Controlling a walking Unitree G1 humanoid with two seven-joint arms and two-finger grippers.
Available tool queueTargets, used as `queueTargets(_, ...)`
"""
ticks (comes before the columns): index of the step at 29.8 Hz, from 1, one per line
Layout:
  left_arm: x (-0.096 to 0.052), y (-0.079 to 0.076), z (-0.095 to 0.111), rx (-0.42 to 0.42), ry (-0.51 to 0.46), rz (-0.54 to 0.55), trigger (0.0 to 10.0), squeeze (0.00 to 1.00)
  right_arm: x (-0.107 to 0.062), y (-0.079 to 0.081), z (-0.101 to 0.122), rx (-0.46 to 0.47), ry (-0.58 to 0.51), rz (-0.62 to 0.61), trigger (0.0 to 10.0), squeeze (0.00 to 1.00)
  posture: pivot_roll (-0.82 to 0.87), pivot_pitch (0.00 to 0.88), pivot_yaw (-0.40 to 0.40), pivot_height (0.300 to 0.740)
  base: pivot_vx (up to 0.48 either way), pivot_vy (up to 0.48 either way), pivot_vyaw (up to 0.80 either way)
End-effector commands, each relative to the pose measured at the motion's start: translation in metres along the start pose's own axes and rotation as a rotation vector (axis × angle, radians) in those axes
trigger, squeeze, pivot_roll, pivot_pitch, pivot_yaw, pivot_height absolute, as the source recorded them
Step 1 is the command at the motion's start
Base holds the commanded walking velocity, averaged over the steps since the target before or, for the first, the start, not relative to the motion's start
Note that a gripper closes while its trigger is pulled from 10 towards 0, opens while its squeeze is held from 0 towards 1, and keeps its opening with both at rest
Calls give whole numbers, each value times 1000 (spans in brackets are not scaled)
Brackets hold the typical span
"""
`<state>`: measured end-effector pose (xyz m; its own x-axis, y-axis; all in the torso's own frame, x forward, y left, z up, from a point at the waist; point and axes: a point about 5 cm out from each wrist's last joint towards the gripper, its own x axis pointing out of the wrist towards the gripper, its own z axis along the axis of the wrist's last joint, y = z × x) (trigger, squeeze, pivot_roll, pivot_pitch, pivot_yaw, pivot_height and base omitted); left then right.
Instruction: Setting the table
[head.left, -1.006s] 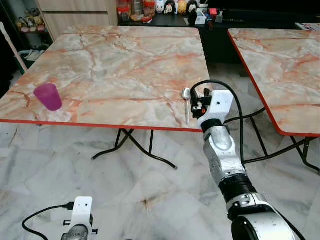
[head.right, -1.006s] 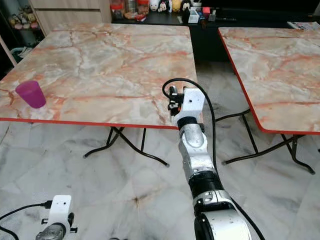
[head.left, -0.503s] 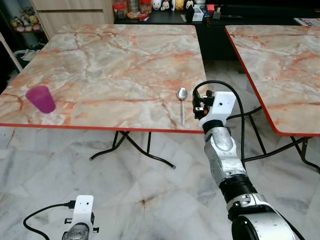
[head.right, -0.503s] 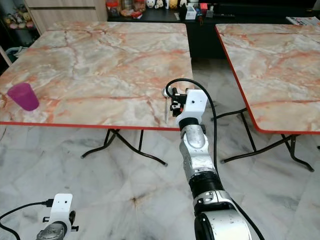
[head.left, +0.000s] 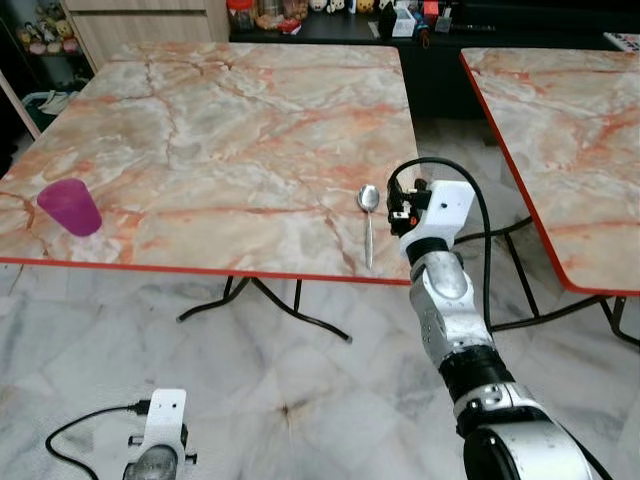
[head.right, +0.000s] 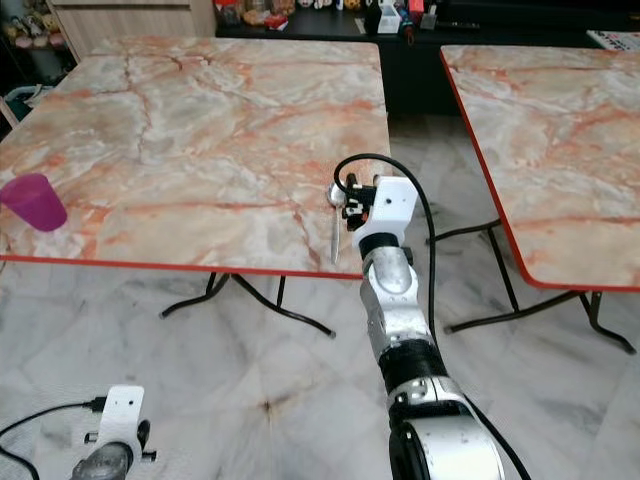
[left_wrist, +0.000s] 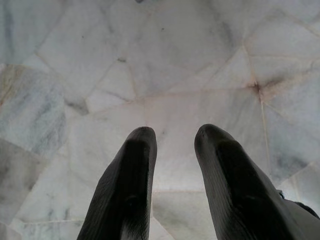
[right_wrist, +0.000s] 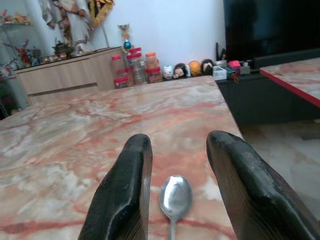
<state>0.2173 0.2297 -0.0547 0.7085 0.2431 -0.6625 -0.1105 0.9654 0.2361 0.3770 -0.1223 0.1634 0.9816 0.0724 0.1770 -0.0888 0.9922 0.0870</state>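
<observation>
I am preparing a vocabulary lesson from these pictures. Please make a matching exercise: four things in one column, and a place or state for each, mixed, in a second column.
Things:
1. spoon
2. purple cup
3. left pincer
4. right pincer

Places or states:
A. hangs low, open above the marble floor
B. stands near the table's front left corner
C. open, over the table's front edge, spoon well below its fingers
D. lies near the table's front right edge

Pairs: 1-D, 2-B, 3-A, 4-C
</observation>
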Motion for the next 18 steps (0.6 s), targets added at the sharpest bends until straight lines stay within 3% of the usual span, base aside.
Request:
queueTargets(1, -2, 4, -8, 15, 25, 7, 10000, 0, 1, 4, 1, -1, -3, 13, 10000, 0, 56, 93, 5, 740, 315, 0, 0)
queueTargets(18, 0, 6, -2, 25, 12, 3, 10000, 0, 1, 0, 0, 0, -8, -2, 10000, 0, 53, 91, 15, 740, 348, 0, 0)
